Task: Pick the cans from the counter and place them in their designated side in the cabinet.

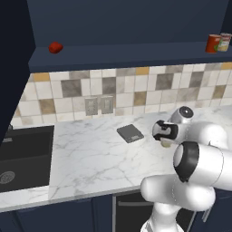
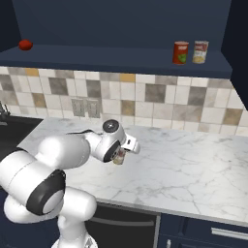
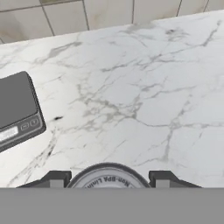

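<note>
Hand view: the hand (image 3: 108,180) points down at the counter (image 3: 144,96), apparently clamped around a can (image 3: 108,178).

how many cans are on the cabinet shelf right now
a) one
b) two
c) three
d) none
b) two cans stand side by side at the right end of the cabinet shelf, a red can and a lighter-labelled can beside it, while a third can sits between the fingers of the hand down at the counter.
</note>
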Robot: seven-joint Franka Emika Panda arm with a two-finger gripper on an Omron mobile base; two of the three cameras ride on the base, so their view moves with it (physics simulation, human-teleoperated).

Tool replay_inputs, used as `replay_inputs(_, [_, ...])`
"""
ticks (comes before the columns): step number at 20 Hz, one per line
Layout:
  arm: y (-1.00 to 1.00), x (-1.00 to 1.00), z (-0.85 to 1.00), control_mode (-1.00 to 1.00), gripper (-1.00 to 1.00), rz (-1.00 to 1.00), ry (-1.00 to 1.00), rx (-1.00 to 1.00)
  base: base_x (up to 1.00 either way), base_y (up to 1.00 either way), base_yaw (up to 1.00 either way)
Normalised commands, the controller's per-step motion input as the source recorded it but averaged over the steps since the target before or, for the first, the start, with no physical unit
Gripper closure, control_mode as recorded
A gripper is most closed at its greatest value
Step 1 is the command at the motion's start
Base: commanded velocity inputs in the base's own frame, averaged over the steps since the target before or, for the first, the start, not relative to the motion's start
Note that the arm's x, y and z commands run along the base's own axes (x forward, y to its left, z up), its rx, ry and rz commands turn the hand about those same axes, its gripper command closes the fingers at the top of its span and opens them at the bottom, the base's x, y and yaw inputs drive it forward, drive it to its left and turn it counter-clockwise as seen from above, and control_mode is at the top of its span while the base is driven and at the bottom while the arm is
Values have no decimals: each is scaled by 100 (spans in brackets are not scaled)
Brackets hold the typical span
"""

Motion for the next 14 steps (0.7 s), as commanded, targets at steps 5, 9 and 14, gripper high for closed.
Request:
replay_inputs(5, [0,-1,46,-100,100,-1,-8,2,0,0,0])
replay_inputs(9, [0,-10,48,-100,100,0,-12,1,0,0,0])
replay_inputs(14, [0,-21,43,-100,100,0,-13,0,0,0,0])
